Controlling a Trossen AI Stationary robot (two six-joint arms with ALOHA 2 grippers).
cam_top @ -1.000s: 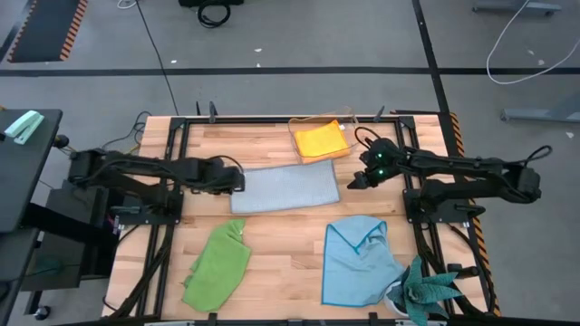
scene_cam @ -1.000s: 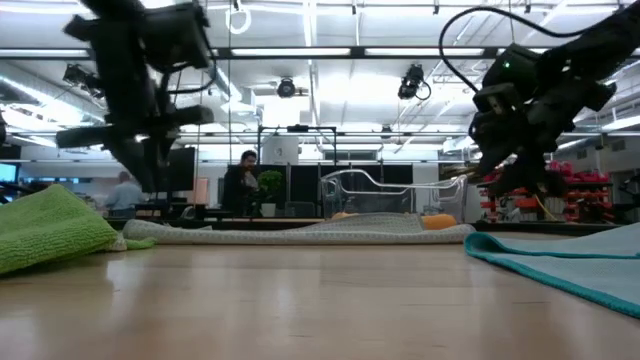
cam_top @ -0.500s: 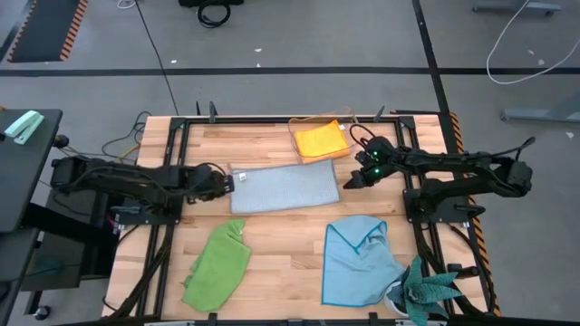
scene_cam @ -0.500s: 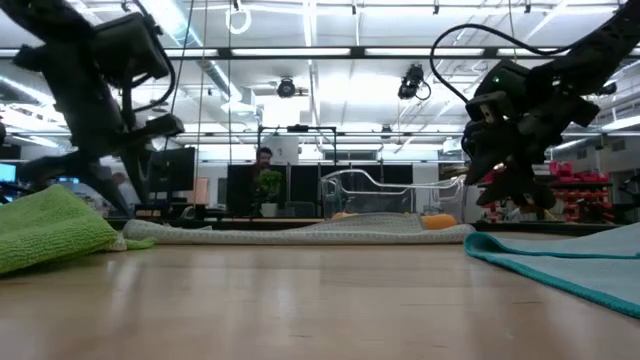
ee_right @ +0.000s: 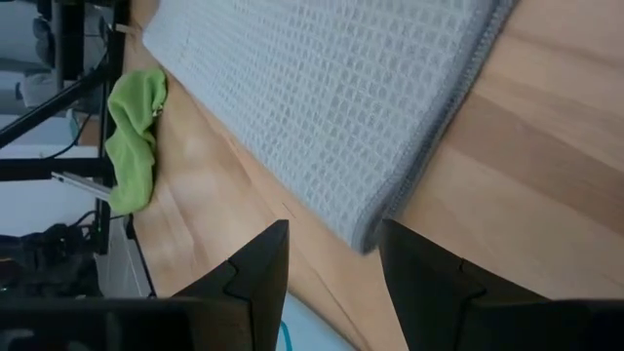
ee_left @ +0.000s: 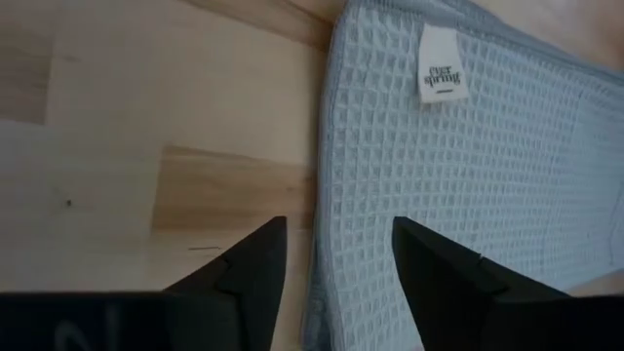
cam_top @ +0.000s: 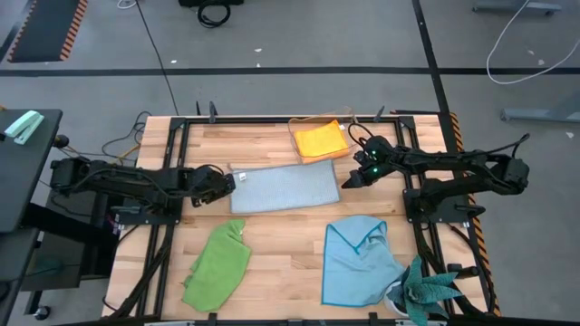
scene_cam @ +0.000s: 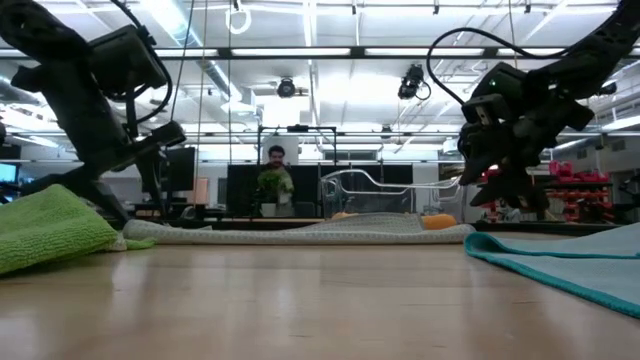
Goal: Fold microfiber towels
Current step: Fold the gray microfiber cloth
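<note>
1. Grey towel [cam_top: 285, 188] lies folded into a long flat strip across the middle of the wooden table [cam_top: 272, 145], between my two grippers.
2. My left gripper [cam_top: 227, 183] sits low at the strip's left end; its jaws are parted and hold nothing, with the towel's edge showing in the gap between my dark fingers [ee_left: 249, 273] in the left wrist view.
3. A small white label [ee_left: 441, 64] lies flat on the waffle weave near that end.
4. My right gripper [cam_top: 349, 179] hovers just off the strip's right end; its jaws are spread and empty too.
5. In the right wrist view the folded corner of the grey towel lies on bare wood ahead of my fingers [ee_right: 255, 273], not touching them.
6. The orange-yellow towel [cam_top: 322, 140] lies folded square at the far edge of the table, just behind the grey one's right half.
7. The lime green towel [cam_top: 217, 266] lies crumpled at the near left, well apart from the grey strip.
8. The light blue towel [cam_top: 358, 258] lies loosely spread at the near right, one corner turned over.
9. A teal spiky-leaved plant [cam_top: 426, 297] stands at the near right corner, touching the blue towel's edge.
10. In the low view a person [scene_cam: 275, 160] shows in the room far beyond the table.
</note>
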